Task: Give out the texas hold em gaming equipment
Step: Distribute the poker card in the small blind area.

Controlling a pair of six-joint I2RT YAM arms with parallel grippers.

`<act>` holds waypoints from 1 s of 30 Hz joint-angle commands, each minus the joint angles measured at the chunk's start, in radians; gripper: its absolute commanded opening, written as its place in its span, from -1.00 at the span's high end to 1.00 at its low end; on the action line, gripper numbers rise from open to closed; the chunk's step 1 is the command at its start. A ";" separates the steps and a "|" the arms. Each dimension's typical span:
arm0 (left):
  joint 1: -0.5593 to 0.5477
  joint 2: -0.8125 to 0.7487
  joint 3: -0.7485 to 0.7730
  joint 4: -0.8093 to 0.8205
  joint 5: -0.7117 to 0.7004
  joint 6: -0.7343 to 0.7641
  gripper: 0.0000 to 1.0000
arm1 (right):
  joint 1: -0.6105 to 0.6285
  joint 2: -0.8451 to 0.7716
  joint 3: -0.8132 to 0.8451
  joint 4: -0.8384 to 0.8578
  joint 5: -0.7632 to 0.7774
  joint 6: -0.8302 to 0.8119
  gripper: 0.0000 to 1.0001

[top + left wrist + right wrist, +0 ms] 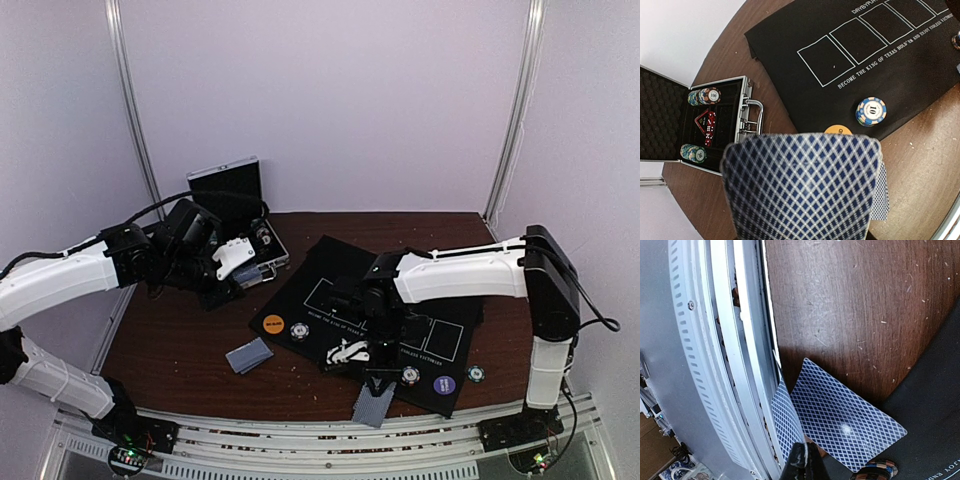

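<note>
My left gripper (232,262) hovers by the open case. In the left wrist view a blue-checked playing card (800,190) held close to the camera hides its fingers. My right gripper (805,462) is shut on the edge of a card (785,425) that stands upright at the table's near edge (377,385). A second card (845,425) lies flat beside it. Two more cards (249,355) lie on the wood at the left. An orange button (273,324), a purple button (444,384) and chips (299,331) (410,376) (476,375) sit around the mat's edge.
The black mat (330,270) with white rectangles covers the table's middle. An open silver case (742,117) with chip stacks and red dice stands at the back left. A metal rail (740,365) runs along the near edge, next to the held card.
</note>
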 commanded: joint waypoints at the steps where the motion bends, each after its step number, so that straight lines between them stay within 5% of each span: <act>1: -0.004 -0.006 -0.003 0.037 -0.007 -0.007 0.20 | 0.005 0.009 0.031 -0.012 0.032 -0.020 1.00; 24: -0.004 -0.010 -0.006 0.037 -0.001 -0.006 0.20 | 0.004 -0.045 0.025 -0.014 0.235 0.128 0.55; 30: -0.004 -0.020 -0.005 0.037 0.002 -0.004 0.20 | -0.045 -0.155 0.106 0.129 0.199 0.223 0.46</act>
